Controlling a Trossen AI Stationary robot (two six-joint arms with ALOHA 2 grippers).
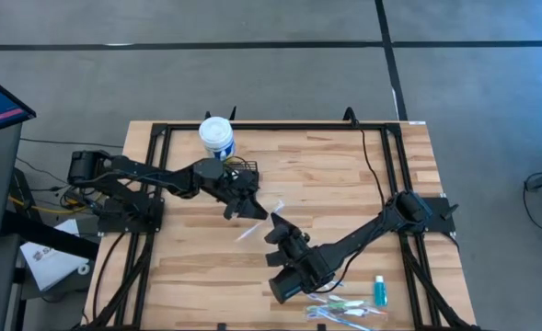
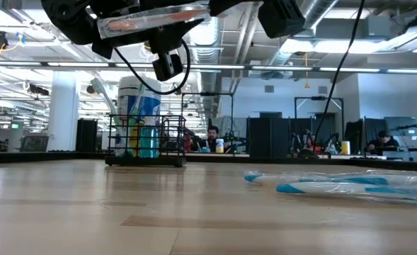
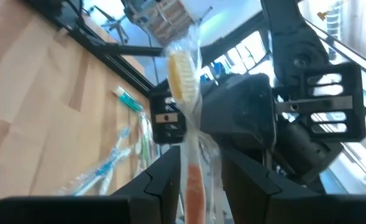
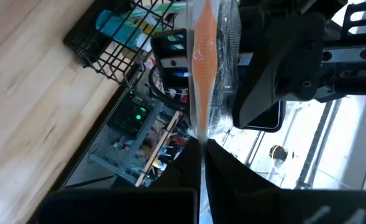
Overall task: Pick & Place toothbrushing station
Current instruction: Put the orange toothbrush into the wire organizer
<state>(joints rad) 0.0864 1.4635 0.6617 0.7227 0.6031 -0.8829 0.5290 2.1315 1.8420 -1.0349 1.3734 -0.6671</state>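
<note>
An orange toothbrush in a clear wrapper point(image 2: 151, 20) hangs level in the air between my two grippers, above the middle of the table. My left gripper point(image 1: 245, 210) and my right gripper point(image 1: 276, 226) face each other, only the right one shut on it. The bristle head point(image 3: 181, 74) sticks out free. The toothbrushing station, a black wire caddy point(image 1: 240, 171), stands on the table at the far side. Teal and yellow things show inside it in the right wrist view point(image 4: 117, 37). A white blue-labelled tub point(image 1: 217, 136) stands just behind it. My left gripper holds its part-open fingers around the wrapped toothbrush's orange handle point(image 3: 194, 183), not yet pinching it. The fingers lie along the brush, and the head points away from them. The brush is lifted clear of the table. My right gripper pinches the toothbrush where the orange handle narrows point(image 4: 201, 127), through the wrapper. The fingers close it in, so the exact spot is hidden. The handle point(image 4: 204, 43) runs away from the fingers toward my left gripper, clear of the table.
Several wrapped blue-and-white toothbrushes point(image 1: 344, 310) lie at the near right of the table and also show in the low view point(image 2: 335, 185). A small teal tube point(image 1: 379, 291) lies beside them. A black frame point(image 1: 280, 126) edges the table.
</note>
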